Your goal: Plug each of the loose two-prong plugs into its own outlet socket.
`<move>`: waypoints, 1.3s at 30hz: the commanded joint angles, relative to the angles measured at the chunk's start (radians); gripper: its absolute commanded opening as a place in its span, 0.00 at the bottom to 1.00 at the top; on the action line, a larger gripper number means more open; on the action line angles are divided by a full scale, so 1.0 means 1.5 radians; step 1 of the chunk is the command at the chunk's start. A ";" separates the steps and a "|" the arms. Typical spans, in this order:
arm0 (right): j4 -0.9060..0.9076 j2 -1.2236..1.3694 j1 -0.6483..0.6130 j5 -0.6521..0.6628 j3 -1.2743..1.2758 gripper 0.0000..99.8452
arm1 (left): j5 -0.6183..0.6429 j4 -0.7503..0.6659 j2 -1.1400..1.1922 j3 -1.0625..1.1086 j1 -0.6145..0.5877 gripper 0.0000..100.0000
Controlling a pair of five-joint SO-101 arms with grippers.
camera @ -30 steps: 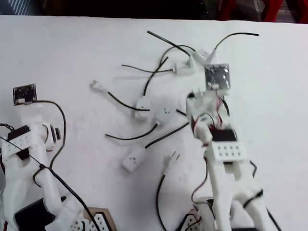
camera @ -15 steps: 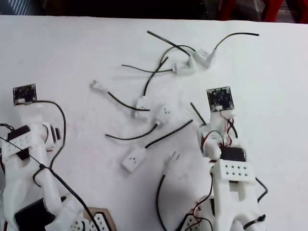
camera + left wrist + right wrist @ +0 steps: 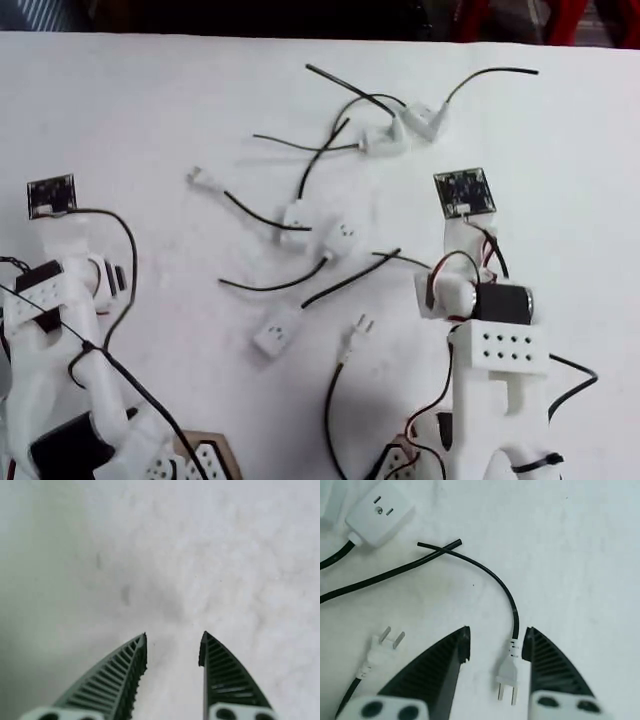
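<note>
Plug (image 3: 509, 672) lies within spread right tool (image 3: 496, 631); socket (image 3: 380, 511) beyond crossed cords (image 3: 440, 550).

White plugs (image 3: 508, 674), black cords (image 3: 496, 581) (table (image 3: 580, 555) white too).

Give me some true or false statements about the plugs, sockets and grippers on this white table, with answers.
The right gripper is open, with a white two-prong plug lying between its jaws. True.
The left gripper is shut on a black cable. False: it is open over bare white table.
A white square outlet socket lies face up with nothing plugged in. True.
The second white two-prong plug sits in a socket. False: it lies loose, prongs bare.
</note>
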 commanded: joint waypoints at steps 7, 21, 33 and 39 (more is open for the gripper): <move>0.069 0.130 0.066 0.005 -0.051 0.16 | 0.005 -0.011 -0.019 -0.003 -0.004 0.18; 0.068 0.425 0.160 0.005 -0.158 0.16 | 0.005 -0.011 -0.019 -0.003 -0.004 0.18; 0.011 0.555 0.159 0.003 -0.158 0.10 | 0.005 -0.011 -0.019 -0.003 -0.004 0.18; -0.003 0.555 0.160 0.004 -0.158 0.02 | 0.005 -0.011 -0.019 -0.003 -0.003 0.18</move>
